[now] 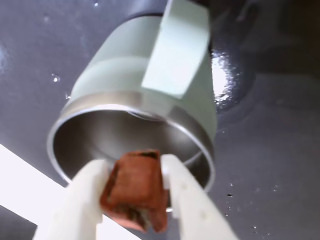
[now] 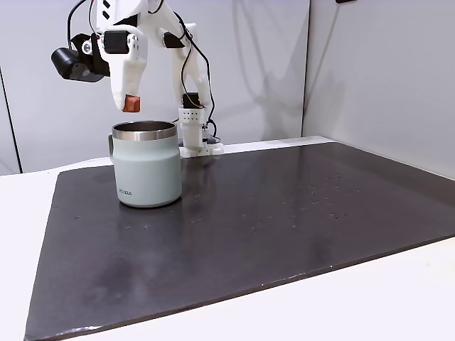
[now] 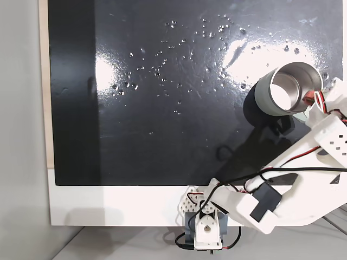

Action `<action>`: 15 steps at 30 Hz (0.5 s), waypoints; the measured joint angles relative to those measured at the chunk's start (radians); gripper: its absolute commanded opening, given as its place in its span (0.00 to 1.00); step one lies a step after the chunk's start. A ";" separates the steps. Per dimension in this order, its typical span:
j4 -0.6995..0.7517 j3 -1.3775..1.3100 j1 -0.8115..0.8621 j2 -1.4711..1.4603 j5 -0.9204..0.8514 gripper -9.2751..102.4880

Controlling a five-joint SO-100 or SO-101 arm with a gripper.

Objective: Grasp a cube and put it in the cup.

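Above the cup's (image 2: 147,165) open mouth, near the far left corner of the dark worktop (image 2: 284,213) as the fixed view from the front shows it, the gripper (image 2: 129,106) hangs with its jaws pointing down, closed on the cube (image 2: 130,104). The cube is clear of the steel rim, well off the worktop, with a gap of air between it and the cup. What the drop turns on is whether the cube sits over the opening or over the rim, and the views do not fully agree. In the front fixed view it lies over the left part of the mouth, inside the rim line. In the wrist view the cube (image 1: 135,187), pinched between the two white fingers (image 1: 80,200), covers the near edge of the rim while the hollow of the cup (image 1: 130,95) opens beyond it, with the handle on the far side. In the fixed view from above, the arm reaches in from the right edge of the worktop and its end overlaps the right side of the cup (image 3: 287,89); the cube can be partly made out there. My judgement is that the cube is just inside the near wall, so a small push onward toward the centre of the mouth would make the release safer than letting go here.
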 measured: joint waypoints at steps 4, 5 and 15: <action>0.000 -0.064 -0.015 -0.066 0.011 0.10; 0.000 -0.074 -0.020 -0.077 0.011 0.10; 0.000 -0.147 -0.055 -0.118 0.011 0.11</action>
